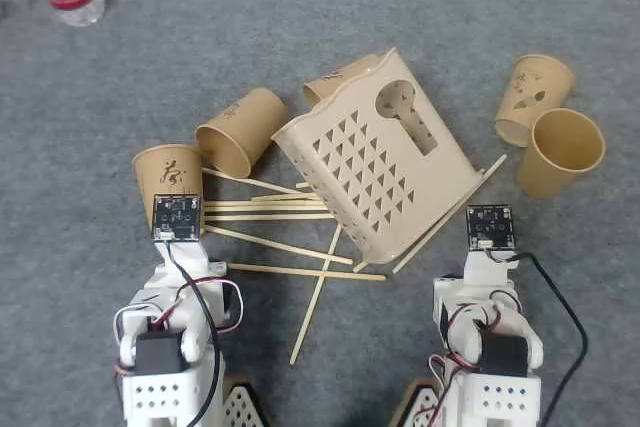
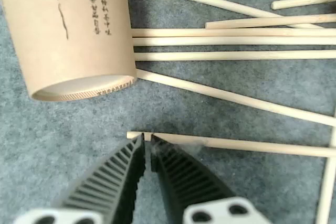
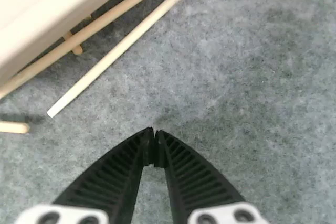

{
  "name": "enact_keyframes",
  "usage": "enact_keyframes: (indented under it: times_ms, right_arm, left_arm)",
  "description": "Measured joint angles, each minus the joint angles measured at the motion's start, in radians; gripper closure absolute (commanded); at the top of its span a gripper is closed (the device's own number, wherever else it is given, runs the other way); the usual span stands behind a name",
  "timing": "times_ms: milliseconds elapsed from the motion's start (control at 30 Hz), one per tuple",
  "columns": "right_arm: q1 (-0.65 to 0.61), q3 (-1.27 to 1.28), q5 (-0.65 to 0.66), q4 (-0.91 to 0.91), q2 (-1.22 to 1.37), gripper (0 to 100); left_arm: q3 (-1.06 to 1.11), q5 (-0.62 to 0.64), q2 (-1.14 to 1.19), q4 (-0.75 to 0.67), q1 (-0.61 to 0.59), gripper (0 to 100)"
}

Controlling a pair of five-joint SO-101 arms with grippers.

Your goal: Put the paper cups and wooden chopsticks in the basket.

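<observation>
Left gripper (image 2: 146, 142): jaws pressed together, empty, tips just beside end of one wooden chopstick (image 2: 236, 144) lying crosswise on grey carpet (image 2: 63, 145). Paper cup (image 2: 73, 35) on its side close by, base toward gripper. More chopsticks (image 1: 265, 209) lie mostly left-right between that cup and basket (image 1: 370, 162); basket tipped over atop them. Right gripper (image 3: 154, 132): jaws pressed together, empty, over carpet beside basket. Two more cups (image 1: 535, 92) far right.
</observation>
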Motion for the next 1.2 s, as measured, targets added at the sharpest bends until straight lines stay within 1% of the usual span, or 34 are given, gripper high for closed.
enact_keyframes:
  times_ms: [633, 700, 867, 933, 1100, 1200]
  right_arm:
    - [0.000, 0.000, 0.000, 0.000, 0.000, 99.1]
    - [0.000, 0.000, 0.000, 0.000, 0.000, 99.1]
    - [0.000, 0.000, 0.000, 0.000, 0.000, 99.1]
    - [0.000, 0.000, 0.000, 0.000, 0.000, 99.1]
    - [0.000, 0.000, 0.000, 0.000, 0.000, 99.1]
    - [0.000, 0.000, 0.000, 0.000, 0.000, 99.1]
  left_arm:
    - [0.000, -0.002, 0.000, -0.002, 0.000, 99]
    - [0.000, -0.002, 0.000, -0.041, 0.000, 99]
    - [0.000, -0.002, 0.000, -0.264, 0.000, 99]
    - [-0.002, -0.002, 0.000, -0.308, 0.000, 99]
    - [-0.005, -0.002, 0.000, -0.319, 0.000, 99]
    - [-0.005, -0.002, 0.000, -0.252, 0.000, 99]
